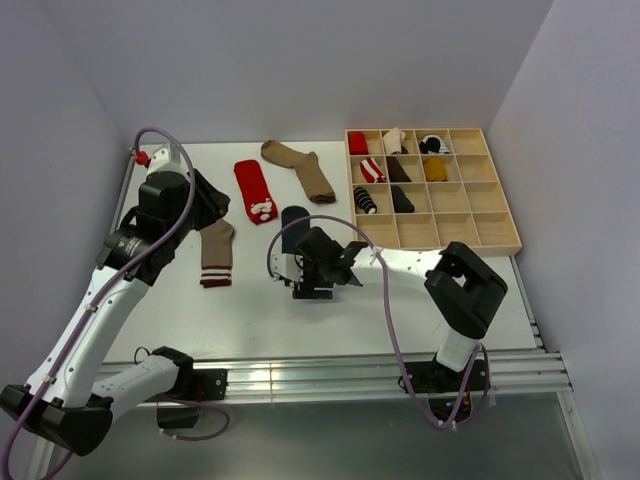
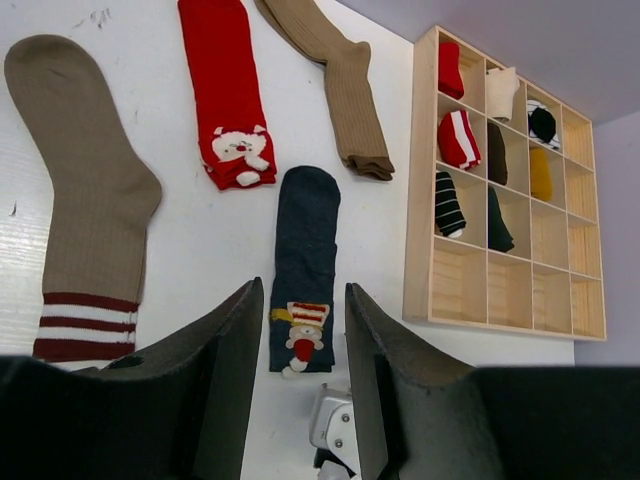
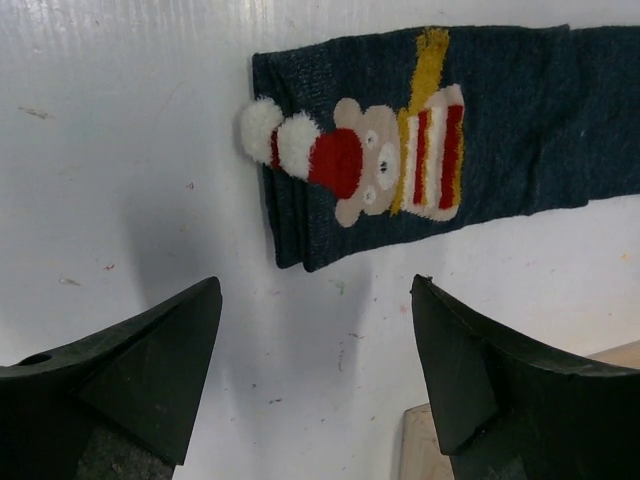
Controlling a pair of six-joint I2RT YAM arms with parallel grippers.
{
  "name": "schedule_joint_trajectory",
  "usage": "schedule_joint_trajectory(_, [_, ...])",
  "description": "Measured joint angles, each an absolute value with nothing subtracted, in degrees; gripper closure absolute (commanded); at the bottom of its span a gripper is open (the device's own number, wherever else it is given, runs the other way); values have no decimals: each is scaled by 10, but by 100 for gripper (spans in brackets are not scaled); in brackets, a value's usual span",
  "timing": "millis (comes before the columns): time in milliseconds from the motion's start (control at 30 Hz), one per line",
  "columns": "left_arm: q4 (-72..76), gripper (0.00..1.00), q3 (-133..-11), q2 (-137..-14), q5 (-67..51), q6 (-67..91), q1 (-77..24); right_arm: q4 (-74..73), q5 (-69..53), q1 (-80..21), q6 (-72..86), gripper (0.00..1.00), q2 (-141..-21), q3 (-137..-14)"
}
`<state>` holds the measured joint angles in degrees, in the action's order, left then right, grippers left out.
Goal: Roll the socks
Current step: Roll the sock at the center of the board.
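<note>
Four socks lie flat on the white table. The navy sock [image 1: 293,222] with a red-white bear motif [image 3: 380,160] is in the middle. The tan sock [image 1: 216,252] with a striped cuff lies to its left, and the red sock [image 1: 254,189] and the plain brown sock [image 1: 300,168] lie farther back. My right gripper [image 1: 322,258] hovers open just short of the navy sock's cuff end [image 3: 290,240], with nothing between its fingers [image 3: 170,350]. My left gripper [image 1: 222,205] is raised at the left, open and empty [image 2: 303,290], and looks down over all the socks [image 2: 305,250].
A wooden compartment tray [image 1: 470,215] stands at the back right and holds several rolled socks [image 2: 458,138]. Its corner [image 3: 425,440] shows close to my right gripper. White walls enclose the table on three sides.
</note>
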<state>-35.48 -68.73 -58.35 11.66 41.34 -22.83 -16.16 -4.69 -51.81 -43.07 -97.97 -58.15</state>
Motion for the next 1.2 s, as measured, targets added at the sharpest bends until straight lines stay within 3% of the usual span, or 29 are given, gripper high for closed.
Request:
schedule_joint_trajectory(367, [-354, 56, -687, -592, 102, 411, -218, -128, -23, -536, -449, 28, -1019, -597])
schedule_joint_trajectory(600, [-351, 57, -686, -601, 91, 411, -216, -111, -11, -539, -453, 51, -1033, -601])
schedule_joint_trajectory(800, [-338, 58, -663, -608, 79, 412, -216, -93, -6, -539, -455, 65, -1045, -602])
schedule_joint_trajectory(1000, [-300, 58, -583, -600, 73, 432, -216, -105, -40, -528, -443, 69, -1045, -608])
schedule_joint_trajectory(1200, [-244, 61, -496, -587, 64, 463, -216, -218, -150, -483, -424, 71, -1045, -663])
